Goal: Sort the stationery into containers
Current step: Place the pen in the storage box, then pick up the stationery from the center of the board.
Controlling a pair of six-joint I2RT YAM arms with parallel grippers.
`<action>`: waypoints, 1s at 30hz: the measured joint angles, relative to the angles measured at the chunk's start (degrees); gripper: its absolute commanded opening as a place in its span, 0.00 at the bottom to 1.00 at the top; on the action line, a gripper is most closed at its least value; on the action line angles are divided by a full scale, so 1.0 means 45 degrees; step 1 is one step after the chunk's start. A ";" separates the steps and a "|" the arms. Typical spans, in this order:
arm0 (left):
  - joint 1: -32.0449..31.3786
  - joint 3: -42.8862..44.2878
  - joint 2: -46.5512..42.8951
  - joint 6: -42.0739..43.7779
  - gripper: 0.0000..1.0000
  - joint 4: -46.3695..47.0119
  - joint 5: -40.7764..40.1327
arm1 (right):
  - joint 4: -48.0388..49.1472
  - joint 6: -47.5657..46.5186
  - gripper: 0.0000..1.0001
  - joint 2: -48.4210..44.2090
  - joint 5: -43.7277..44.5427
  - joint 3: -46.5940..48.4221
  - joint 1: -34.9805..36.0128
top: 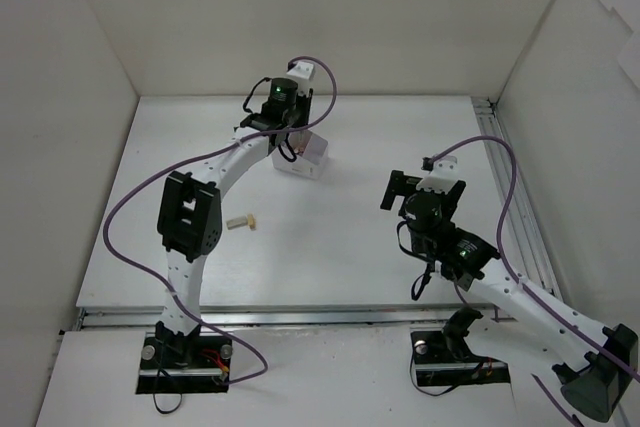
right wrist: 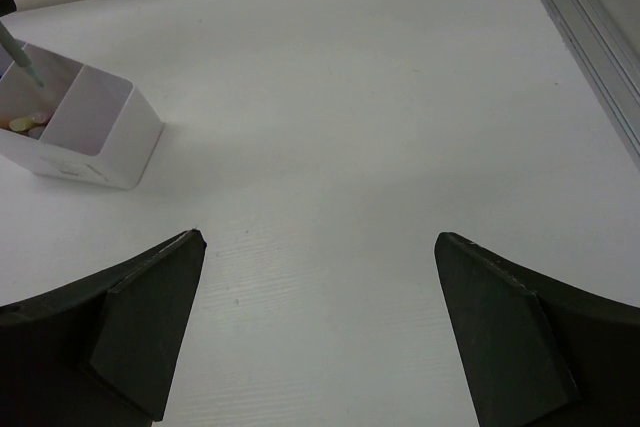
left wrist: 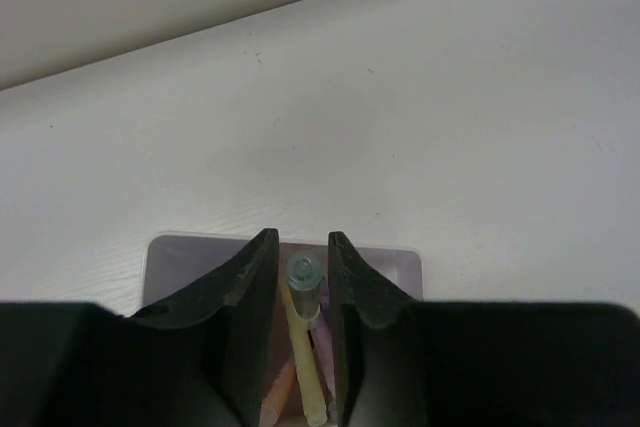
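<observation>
The white translucent container (top: 310, 161) stands at the back of the table, left of centre. My left gripper (top: 290, 137) hangs right over it, shut on a grey pen (left wrist: 304, 272) that points down into a compartment. Under the pen lie a yellow-green stick (left wrist: 305, 357), a pink stick (left wrist: 326, 347) and an orange stick (left wrist: 278, 392). In the right wrist view the grey pen (right wrist: 20, 57) leans into the middle compartment of the container (right wrist: 100, 137). A tan eraser block (top: 243, 222) lies on the table beside the left arm. My right gripper (top: 420, 192) is open over bare table with nothing in it.
White walls close the table in at the left, back and right. A metal rail (top: 510, 187) runs along the right edge. Purple cables loop above both arms.
</observation>
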 measured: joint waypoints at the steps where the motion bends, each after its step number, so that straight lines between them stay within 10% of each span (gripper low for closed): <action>1: 0.0000 -0.0010 0.0015 -0.0005 0.47 -0.0019 -0.0029 | -0.0034 0.0005 0.98 0.0000 -0.0049 0.0000 -0.0010; 7: 0.0000 -0.0291 -0.0097 -0.0034 0.81 0.0029 0.0155 | -0.0049 -0.0170 0.98 0.0000 -0.0597 0.0000 -0.0078; 15: 0.0000 -0.2259 -0.2055 -0.0107 0.92 0.0005 0.0758 | -0.0180 -0.2453 0.98 0.0559 -0.3939 0.0568 -0.0078; 30: 0.1069 -1.0919 -1.5042 -0.4600 1.00 -0.3623 -0.2900 | -0.0345 -0.7067 0.98 1.0239 -1.0423 0.6363 0.2453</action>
